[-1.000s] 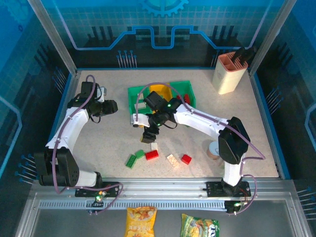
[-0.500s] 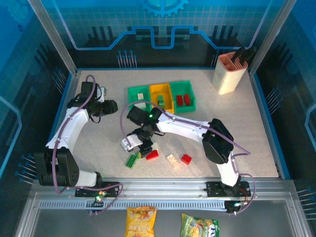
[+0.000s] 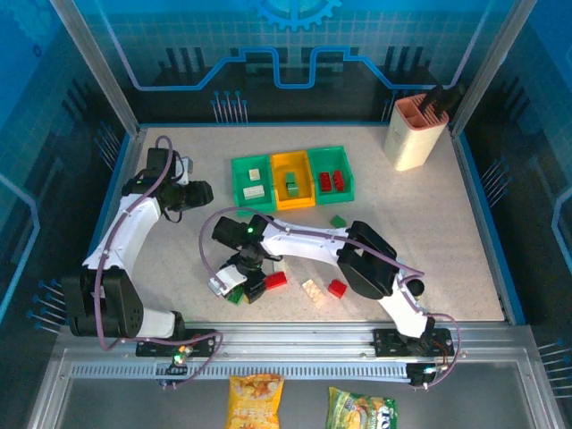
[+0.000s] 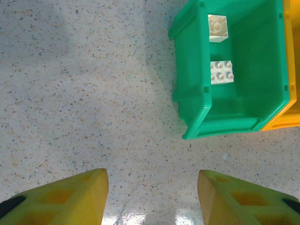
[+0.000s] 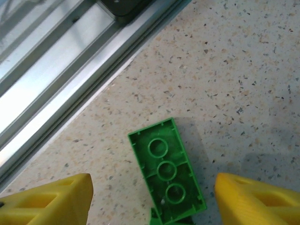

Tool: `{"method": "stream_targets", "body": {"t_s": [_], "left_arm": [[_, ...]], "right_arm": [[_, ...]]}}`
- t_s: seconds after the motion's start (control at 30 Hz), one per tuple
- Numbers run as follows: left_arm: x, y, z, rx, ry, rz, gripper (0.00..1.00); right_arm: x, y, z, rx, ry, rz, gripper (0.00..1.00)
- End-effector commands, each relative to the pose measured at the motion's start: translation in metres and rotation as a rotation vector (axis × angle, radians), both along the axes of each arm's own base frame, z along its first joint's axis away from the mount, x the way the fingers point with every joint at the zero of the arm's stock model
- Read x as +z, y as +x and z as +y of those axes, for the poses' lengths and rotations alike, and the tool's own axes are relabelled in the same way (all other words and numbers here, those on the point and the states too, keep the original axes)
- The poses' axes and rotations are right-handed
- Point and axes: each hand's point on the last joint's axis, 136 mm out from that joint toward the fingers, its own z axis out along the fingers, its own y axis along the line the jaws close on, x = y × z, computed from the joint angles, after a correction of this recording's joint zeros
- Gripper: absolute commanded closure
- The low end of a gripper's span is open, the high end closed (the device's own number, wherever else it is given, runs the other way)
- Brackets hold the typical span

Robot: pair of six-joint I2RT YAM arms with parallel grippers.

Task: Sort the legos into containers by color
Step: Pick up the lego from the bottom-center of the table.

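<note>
Both jaws apart | left gripper [image 4: 151, 173] near bin [image 4: 193, 110] | right gripper [image 5: 153, 180] over hollow green brick [image 5: 167, 169]

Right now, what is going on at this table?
The right gripper hangs open over a green brick lying underside up on the table, one finger on each side. The left gripper is open beside the left green bin, which holds two cream bricks. A red brick and a cream one lie unsorted nearby.

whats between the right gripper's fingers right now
A green lego, underside up on the table, lies between the open right gripper's fingers; the right wrist view shows it.
</note>
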Motion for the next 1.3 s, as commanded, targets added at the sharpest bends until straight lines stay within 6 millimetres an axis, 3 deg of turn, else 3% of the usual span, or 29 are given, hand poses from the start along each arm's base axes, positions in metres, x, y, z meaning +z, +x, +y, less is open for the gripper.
{"method": "stream_targets", "body": {"t_s": [0.0,0.37,0.57,0.87,1.07,1.27], "left_arm": [[0.005,0.001,0.001,-0.001,-0.015,-0.017,0.46],[0.006,0.000,0.000,-0.003,-0.017,-0.021,0.46],[0.005,0.000,-0.001,-0.003,-0.019,-0.019,0.46],[0.005,0.000,0.000,-0.003,-0.019,-0.020,0.46],[0.005,0.000,0.000,-0.002,-0.017,-0.019,0.46],[0.006,0.000,0.000,-0.001,-0.014,-0.022,0.46]], "right_arm": [[-0.006,-0.006,0.013,0.035,0.008,-0.004,0.30],[-0.037,-0.009,0.014,0.064,-0.068,-0.033,0.34],[-0.040,-0.010,0.014,0.065,-0.075,-0.040,0.45],[-0.023,-0.008,0.023,0.065,-0.011,-0.072,0.60],[-0.009,0.000,0.031,0.049,0.047,-0.116,0.62],[0.006,0.022,0.039,-0.020,0.107,-0.168,0.62]]}}
